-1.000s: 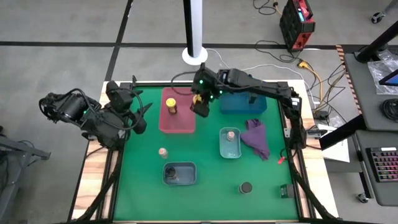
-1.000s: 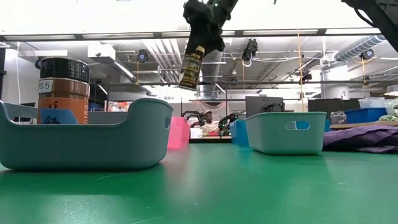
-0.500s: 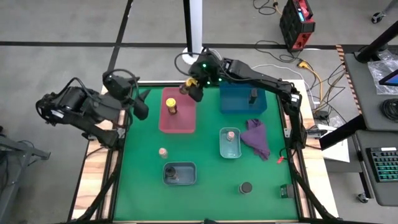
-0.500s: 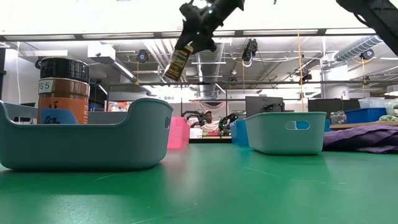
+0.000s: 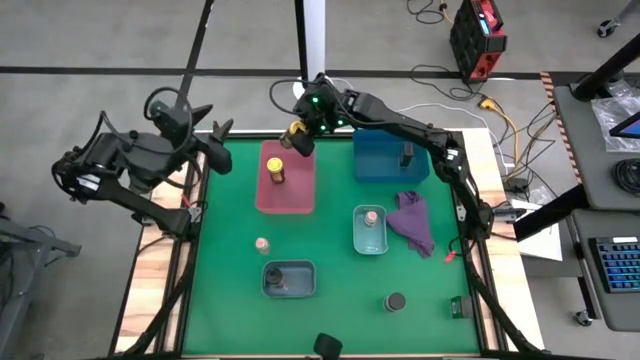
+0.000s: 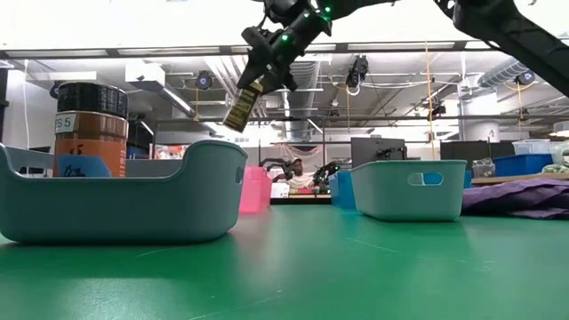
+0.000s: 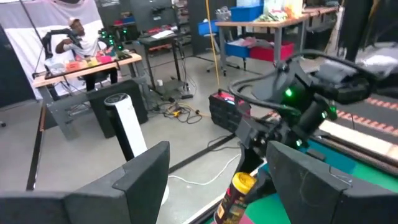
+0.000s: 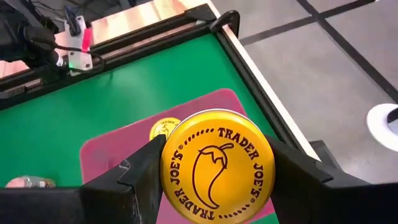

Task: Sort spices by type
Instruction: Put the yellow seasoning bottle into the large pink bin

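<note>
As the right gripper (image 5: 299,139) has swung from beside the blue tray (image 5: 383,163) to the far edge of the pink tray (image 5: 296,192), at about 11 o'clock on the table, its jaws stay clamped on a yellow-lidded jar (image 6: 242,105), tilted in the air. Likely next: drop beside its twin (image 5: 276,171) in pink. Left gripper (image 5: 212,152) has pulled back to the 10 o'clock corner, jaws apart, empty. Blue tray holds a slim dark jar (image 5: 407,154). Middle grey tray (image 5: 357,240) holds a tiny tan jar (image 5: 371,216). Near grey tray (image 5: 300,270) holds a dark-lidded jar (image 6: 89,130). Loose on the mat: tan jar (image 5: 262,244), dark-lidded jar (image 5: 396,301).
</note>
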Robot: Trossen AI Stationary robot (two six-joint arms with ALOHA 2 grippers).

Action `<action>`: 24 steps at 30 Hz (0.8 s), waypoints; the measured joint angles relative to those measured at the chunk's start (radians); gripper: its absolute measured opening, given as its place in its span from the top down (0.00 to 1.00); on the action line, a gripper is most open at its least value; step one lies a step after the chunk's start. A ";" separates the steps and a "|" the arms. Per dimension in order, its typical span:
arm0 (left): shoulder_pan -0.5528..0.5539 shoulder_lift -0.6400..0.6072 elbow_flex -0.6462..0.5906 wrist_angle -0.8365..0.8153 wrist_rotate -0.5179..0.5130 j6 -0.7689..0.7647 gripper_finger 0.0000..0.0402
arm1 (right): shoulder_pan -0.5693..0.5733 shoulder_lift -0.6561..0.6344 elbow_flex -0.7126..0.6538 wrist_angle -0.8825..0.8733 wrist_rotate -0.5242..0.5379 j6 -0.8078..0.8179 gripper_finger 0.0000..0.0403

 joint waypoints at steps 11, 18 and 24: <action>0.002 -0.017 0.000 0.012 -0.021 -0.001 0.37 | 0.003 0.031 0.016 -0.185 0.000 0.011 0.46; 0.002 -0.013 0.000 0.012 -0.020 -0.001 0.37 | 0.033 0.098 0.014 -0.201 -0.001 0.001 0.46; 0.002 -0.012 0.000 0.007 -0.020 -0.001 0.37 | 0.049 0.157 0.014 -0.204 0.002 -0.009 0.46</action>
